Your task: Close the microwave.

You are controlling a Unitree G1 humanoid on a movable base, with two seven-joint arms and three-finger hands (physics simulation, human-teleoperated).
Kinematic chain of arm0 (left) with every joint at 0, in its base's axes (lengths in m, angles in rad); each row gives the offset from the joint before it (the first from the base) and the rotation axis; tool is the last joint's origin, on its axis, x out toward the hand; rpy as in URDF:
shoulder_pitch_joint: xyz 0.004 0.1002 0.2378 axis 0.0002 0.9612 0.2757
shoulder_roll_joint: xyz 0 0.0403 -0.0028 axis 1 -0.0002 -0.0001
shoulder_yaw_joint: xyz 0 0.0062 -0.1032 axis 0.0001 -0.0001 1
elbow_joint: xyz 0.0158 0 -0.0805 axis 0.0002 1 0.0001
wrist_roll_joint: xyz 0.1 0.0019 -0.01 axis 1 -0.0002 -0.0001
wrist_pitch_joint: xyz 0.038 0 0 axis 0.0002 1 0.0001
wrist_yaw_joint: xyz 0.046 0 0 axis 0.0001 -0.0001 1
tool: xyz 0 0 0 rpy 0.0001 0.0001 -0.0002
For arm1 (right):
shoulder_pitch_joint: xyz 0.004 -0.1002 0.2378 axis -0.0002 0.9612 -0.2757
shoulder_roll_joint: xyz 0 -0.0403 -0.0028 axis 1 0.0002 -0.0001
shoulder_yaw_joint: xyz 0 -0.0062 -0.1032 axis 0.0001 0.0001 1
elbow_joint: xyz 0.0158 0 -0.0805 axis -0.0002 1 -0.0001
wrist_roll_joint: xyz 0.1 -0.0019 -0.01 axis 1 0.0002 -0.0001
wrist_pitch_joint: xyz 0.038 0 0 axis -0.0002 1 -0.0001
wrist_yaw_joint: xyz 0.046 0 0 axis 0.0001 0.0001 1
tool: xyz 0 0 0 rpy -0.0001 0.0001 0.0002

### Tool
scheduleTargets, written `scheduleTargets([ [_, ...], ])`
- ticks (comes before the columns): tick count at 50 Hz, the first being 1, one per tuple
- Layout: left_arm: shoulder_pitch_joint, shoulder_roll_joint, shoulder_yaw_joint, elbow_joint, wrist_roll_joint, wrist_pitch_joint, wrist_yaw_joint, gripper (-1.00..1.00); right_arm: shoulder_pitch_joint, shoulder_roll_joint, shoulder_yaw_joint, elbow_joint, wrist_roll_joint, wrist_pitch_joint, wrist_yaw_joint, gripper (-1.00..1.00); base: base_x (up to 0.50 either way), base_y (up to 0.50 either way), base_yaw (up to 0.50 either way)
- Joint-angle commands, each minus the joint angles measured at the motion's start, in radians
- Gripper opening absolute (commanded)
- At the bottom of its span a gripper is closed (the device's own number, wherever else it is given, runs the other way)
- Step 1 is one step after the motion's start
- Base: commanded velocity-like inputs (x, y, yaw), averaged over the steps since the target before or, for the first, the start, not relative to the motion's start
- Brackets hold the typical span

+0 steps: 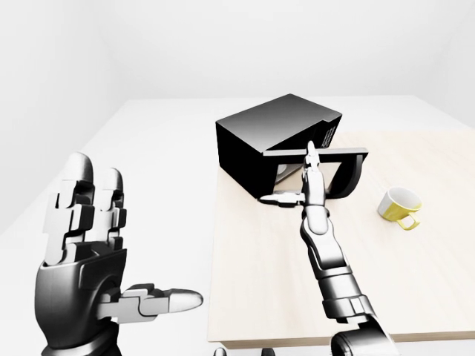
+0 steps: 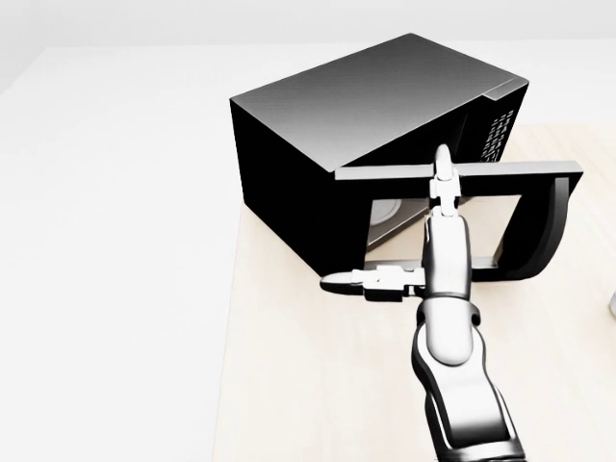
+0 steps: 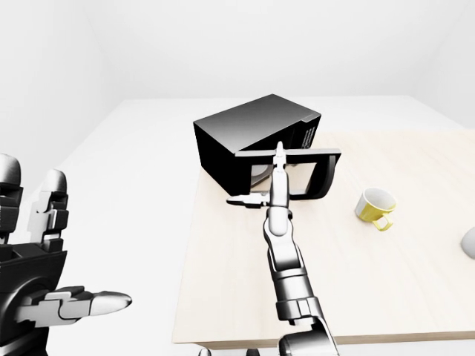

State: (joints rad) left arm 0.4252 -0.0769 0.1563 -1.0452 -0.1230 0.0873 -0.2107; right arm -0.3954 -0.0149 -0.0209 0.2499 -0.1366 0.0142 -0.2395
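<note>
Metallic grey robot body, rendered with a glossy sheen

The right robot hand (image 2: 438, 236) is seen as a slim silver-grey palm carrying jointed fingers (image 2: 443, 178) built of short blocky segments with rounded tips; its forearm (image 2: 460, 380) is formed of bulbous pale silver shells separated by black ringed joints. The left robot hand (image 1: 89, 267) is shown larger, in darker gunmetal, with stepped rectangular finger links, pale highlights on the edges and a bullet-shaped thumb tip (image 1: 182, 300)
</note>
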Motion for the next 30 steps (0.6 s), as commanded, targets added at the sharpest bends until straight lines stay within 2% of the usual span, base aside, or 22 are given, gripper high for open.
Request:
scheduleTargets([
  [1,0.007,0.015,0.006,-0.002,-0.020,0.000,0.011,1.00,-0.155,0.006,0.012,0.165,-0.006,-0.021,-0.017,1.00,0.00,0.00,0.00],
  [14,-0.002,0.006,0.002,-0.002,-0.004,0.000,0.006,1.00,-0.289,0.025,0.022,0.341,-0.033,-0.075,-0.024,1.00,0.00,0.00,0.00],
  [17,-0.002,0.005,0.001,-0.002,-0.003,0.000,0.004,1.00,-0.333,0.025,0.017,0.418,-0.031,-0.101,-0.032,1.00,0.00,0.00,0.00],
  [24,-0.005,0.002,0.000,-0.002,0.000,0.000,0.002,1.00,-0.434,0.021,0.008,0.606,-0.026,-0.101,-0.052,1.00,0.00,0.00,0.00],
  [30,-0.004,-0.005,-0.012,-0.002,0.017,0.000,-0.003,1.00,-0.480,0.019,0.004,0.651,-0.021,-0.101,-0.054,1.00,0.00,0.00,0.00],
])
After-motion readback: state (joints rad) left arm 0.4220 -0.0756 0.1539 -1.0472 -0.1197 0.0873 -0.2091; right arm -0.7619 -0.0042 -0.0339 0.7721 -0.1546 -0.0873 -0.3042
